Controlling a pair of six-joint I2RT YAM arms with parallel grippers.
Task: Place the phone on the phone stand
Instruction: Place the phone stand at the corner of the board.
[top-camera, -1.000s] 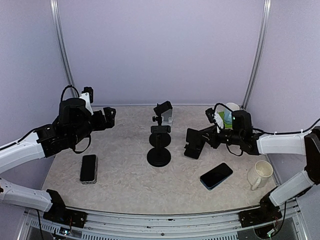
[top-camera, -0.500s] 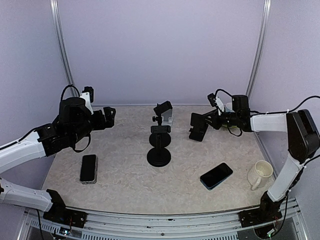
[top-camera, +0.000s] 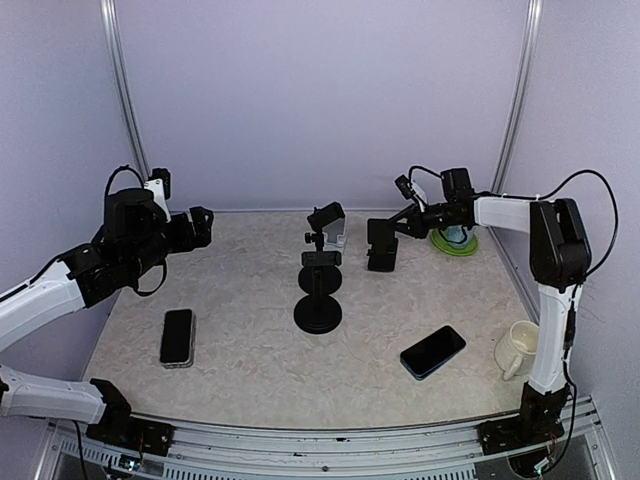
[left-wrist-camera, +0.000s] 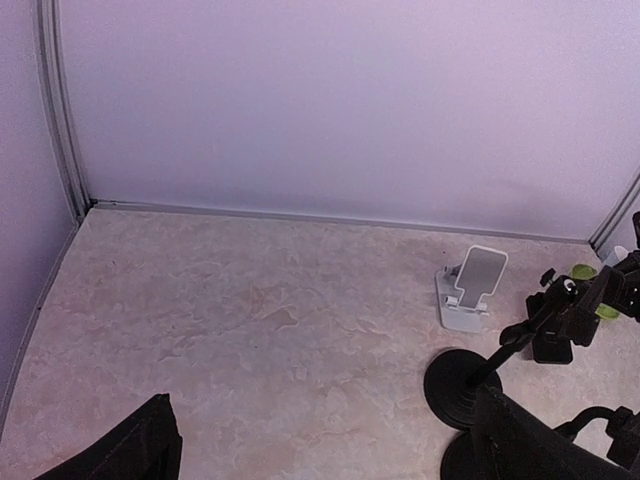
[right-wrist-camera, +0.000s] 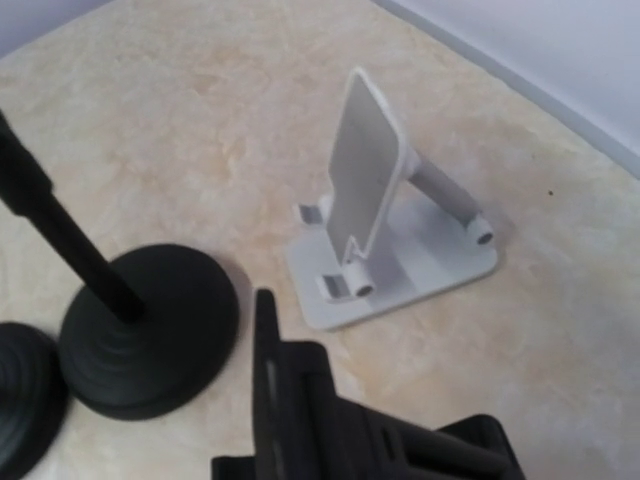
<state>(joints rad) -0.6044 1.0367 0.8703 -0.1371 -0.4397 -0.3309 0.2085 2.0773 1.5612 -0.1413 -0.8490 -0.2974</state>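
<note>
From where I stand, the right gripper (top-camera: 381, 260) is closed on the black phone stand, with the white phone stand (right-wrist-camera: 385, 215) just ahead of it. The left gripper (top-camera: 200, 228) stands wide. The phone (top-camera: 177, 337) lies flat, below it and well apart. It looks stiff, thin and slippery, so grip its long edges.

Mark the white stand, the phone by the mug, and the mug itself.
white stand (right-wrist-camera: 365, 170): right wrist view, on its tilted back plate.
phone by the mug (top-camera: 433, 351): top view, middle of its dark screen.
mug (top-camera: 514, 356): top view, on its outer wall below the rim.
</note>
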